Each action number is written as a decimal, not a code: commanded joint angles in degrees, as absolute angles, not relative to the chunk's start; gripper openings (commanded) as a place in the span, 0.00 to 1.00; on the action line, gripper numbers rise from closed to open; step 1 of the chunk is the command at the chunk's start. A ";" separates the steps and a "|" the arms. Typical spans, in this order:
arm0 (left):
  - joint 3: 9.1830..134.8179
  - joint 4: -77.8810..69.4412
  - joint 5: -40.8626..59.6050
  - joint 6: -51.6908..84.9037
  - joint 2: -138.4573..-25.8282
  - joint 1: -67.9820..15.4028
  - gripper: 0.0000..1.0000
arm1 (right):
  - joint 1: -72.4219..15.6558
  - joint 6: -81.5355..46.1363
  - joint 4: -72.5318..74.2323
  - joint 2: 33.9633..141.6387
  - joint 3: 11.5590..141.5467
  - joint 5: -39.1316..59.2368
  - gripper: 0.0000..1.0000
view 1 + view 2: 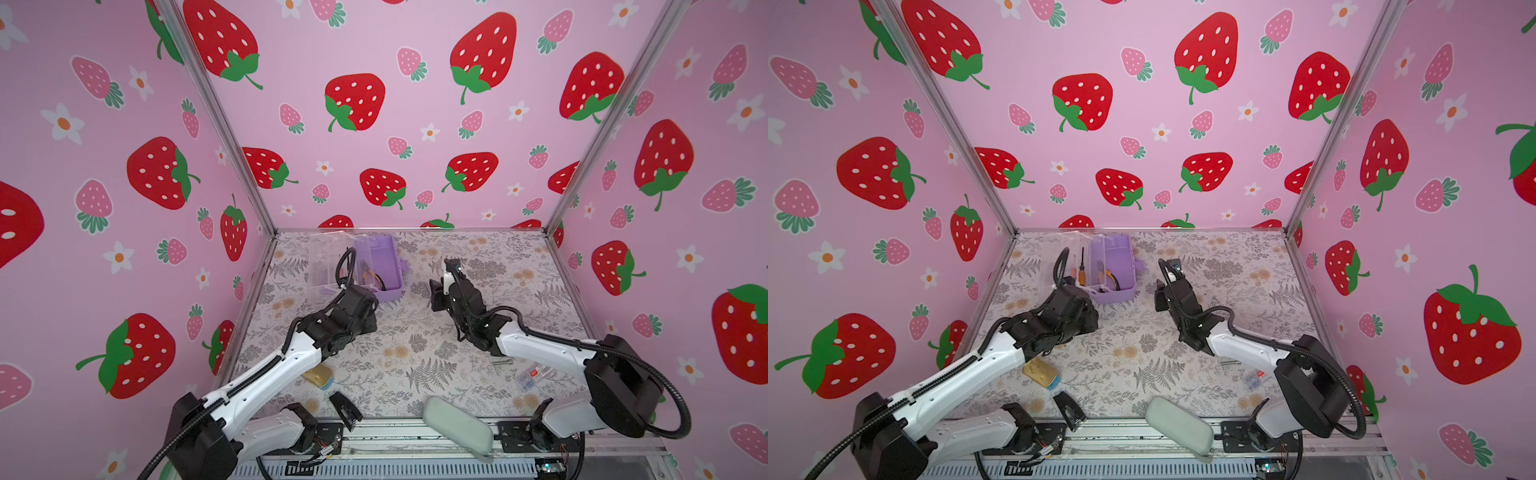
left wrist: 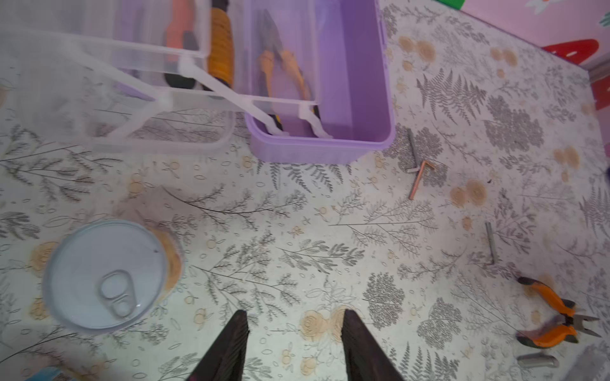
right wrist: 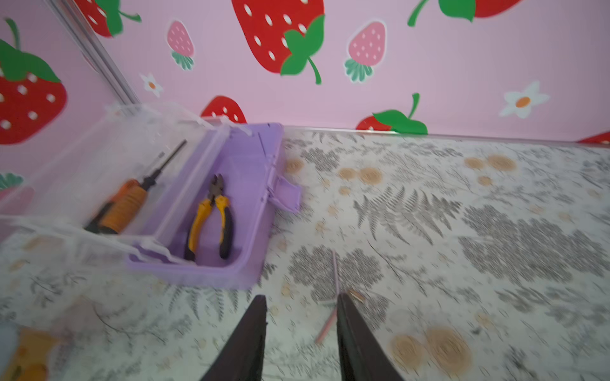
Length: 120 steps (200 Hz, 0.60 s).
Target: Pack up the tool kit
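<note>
Hovering part-open and empty, left gripper (image 2: 293,346) and right gripper (image 3: 302,339) face the kit (image 1: 384,266) at the back of the mat (image 1: 415,332), left of centre: glossy lilac base (image 3: 251,198), clear lid (image 2: 185,145) and tray (image 3: 76,178) swung out, orange-handled pliers (image 3: 198,221) in the base, ribbed screwdriver (image 3: 127,207) in the tray; thin bent hex keys (image 2: 418,179) lie outside.

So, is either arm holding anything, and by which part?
Nothing: left tool and right tool both stand open, empty. A pink hex key lies loose by the right one.
</note>
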<state>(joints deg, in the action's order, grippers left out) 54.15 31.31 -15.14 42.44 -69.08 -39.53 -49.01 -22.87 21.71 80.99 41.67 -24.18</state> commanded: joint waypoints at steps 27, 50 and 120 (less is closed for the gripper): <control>66.59 28.26 -16.97 40.56 -82.94 -48.07 0.49 | -41.60 -29.44 9.15 64.24 29.96 -27.65 0.38; 71.96 27.39 -15.68 38.57 -89.58 -51.41 0.52 | -35.51 -33.60 2.99 57.48 25.59 -23.84 0.46; 95.08 30.72 -8.91 31.64 -111.64 -55.52 0.51 | -23.18 -41.87 -3.08 50.90 16.19 -11.54 0.58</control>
